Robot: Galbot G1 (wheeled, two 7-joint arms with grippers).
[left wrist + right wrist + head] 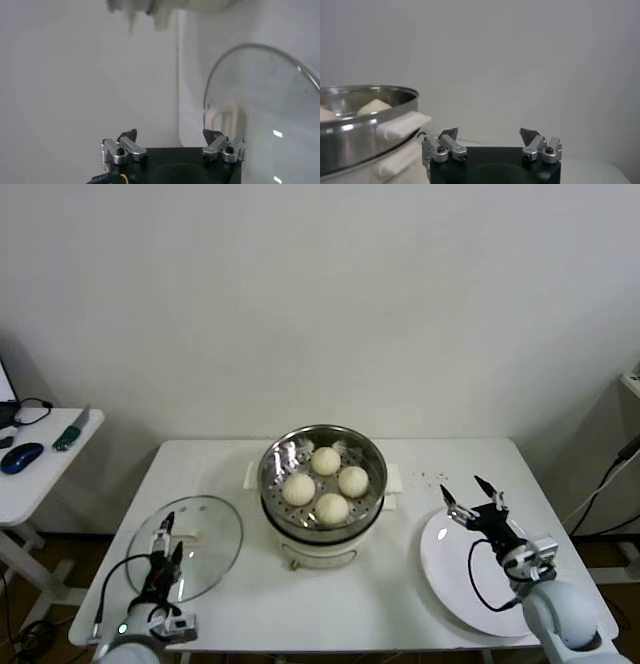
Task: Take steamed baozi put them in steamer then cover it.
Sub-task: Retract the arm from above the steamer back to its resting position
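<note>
Nearest to me, my left gripper (pixel 168 542) hangs over the cover (pixel 190 546), its fingers spread apart and holding nothing. The cover lies flat on the white table (pixel 350 604) at my left, a clear glass disc with a metal rim and a pale bar handle at its middle (from my left wrist I see that rim (pixel 235 55) curving past my open left gripper (pixel 170 136), with the handle showing through the glass). On my other side, my right gripper (pixel 474 502) hovers above the far edge of the white plate (pixel 450 579), fingers (pixel 449 500) also wide apart and empty; the plate sits near the table's right front corner.

Between the two, farther back at the table's middle, stands the steamer (pixel 322 519), a shiny steel pot on a white base, uncovered. All four steamed baozi (pixel 326 484) rest on its perforated tray, close together in a diamond. From my right wrist the steamer's steel wall (pixel 360 135) and white side handle rise beside my open right gripper (pixel 490 134), with two bun tops peeking over the rim.

Far off at my left, a second white table (pixel 40 474) carries a blue mouse (pixel 21 456).
</note>
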